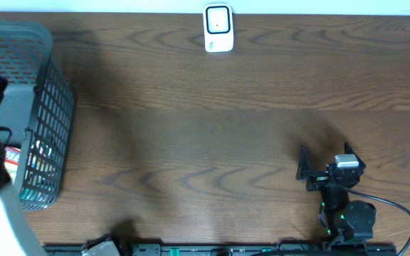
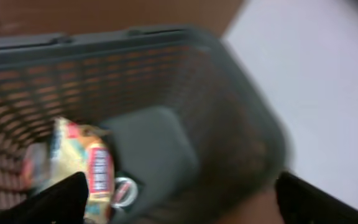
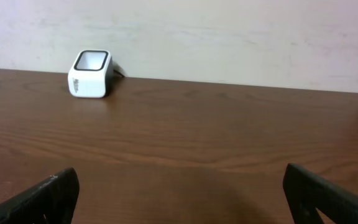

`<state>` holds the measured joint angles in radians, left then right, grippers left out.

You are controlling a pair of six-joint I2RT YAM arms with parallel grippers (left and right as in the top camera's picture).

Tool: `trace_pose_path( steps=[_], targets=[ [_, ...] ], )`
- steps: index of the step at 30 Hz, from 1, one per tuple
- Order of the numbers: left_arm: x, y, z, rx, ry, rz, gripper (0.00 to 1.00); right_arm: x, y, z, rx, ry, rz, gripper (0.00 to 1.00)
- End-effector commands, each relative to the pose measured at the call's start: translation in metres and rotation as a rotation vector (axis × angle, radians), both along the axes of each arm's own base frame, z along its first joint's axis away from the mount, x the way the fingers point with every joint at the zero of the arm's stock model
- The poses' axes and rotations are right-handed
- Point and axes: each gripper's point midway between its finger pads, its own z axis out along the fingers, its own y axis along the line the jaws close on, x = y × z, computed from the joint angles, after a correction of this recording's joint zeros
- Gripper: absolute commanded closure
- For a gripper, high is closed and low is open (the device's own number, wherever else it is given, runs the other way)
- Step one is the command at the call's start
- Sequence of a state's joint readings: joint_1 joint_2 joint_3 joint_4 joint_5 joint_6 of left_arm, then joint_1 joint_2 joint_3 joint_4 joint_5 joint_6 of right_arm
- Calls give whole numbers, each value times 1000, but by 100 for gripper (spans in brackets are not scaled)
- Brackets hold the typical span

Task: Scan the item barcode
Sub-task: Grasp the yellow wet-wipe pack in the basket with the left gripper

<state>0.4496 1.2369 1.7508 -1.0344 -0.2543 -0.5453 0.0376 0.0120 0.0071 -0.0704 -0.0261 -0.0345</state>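
Snack packet [image 2: 82, 165] in mesh basket [image 2: 135, 38] | scanner [image 1: 218, 28] well apart | left jaws, right jaws wide, empty

There is one wooden table [image 1: 205, 128], which fills the overhead frame. One grey mesh basket [image 1: 52, 121] sits at the left edge of that frame, and one white scanner [image 1: 218, 28] stands at the top centre. Two grippers show: the right gripper [image 1: 306, 171] at the lower right, and the left gripper [image 2: 182, 180] over the basket. Inside the basket, the left wrist view shows one colourful packet [image 2: 79, 162] at the lower left. Touching it is one small round shiny thing [image 2: 123, 190], too blurred to name. Any further items there cannot be counted.
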Motion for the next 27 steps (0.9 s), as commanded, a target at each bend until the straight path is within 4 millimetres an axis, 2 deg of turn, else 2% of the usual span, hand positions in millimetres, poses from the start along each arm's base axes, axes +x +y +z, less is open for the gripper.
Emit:
trace_pose_path(
  steps=[1, 2, 3, 4, 8, 13, 16, 22, 27],
  targets=[
    [-4, 41, -25, 14, 124, 171, 2, 0, -2, 0, -8, 0, -8, 1],
    [-3, 48, -34, -10, 140, 199, 1, 0, -2, 0, -8, 0, -8, 1],
    [-5, 63, -55, -64, 182, 257, 0, 0, -2, 0, -8, 0, -8, 1],
    [-7, 69, -66, -96, 207, 279, 0, 0, -2, 0, -8, 0, -9, 1],
    [-14, 82, -112, -218, 343, 309, 2, 0, -2, 0, -8, 0, -8, 1],
    [-35, 97, -168, -379, 479, 453, 2, 0, -2, 0, -8, 0, -8, 1],
    [-35, 102, -199, -463, 534, 466, 2, 0, -2, 0, -8, 0, -8, 1],
    [-34, 111, -244, -538, 608, 481, 2, 0, -2, 0, -8, 0, -8, 1],
    [-44, 118, -267, -571, 639, 511, 2, 0, -2, 0, -8, 0, -8, 1]
  ],
)
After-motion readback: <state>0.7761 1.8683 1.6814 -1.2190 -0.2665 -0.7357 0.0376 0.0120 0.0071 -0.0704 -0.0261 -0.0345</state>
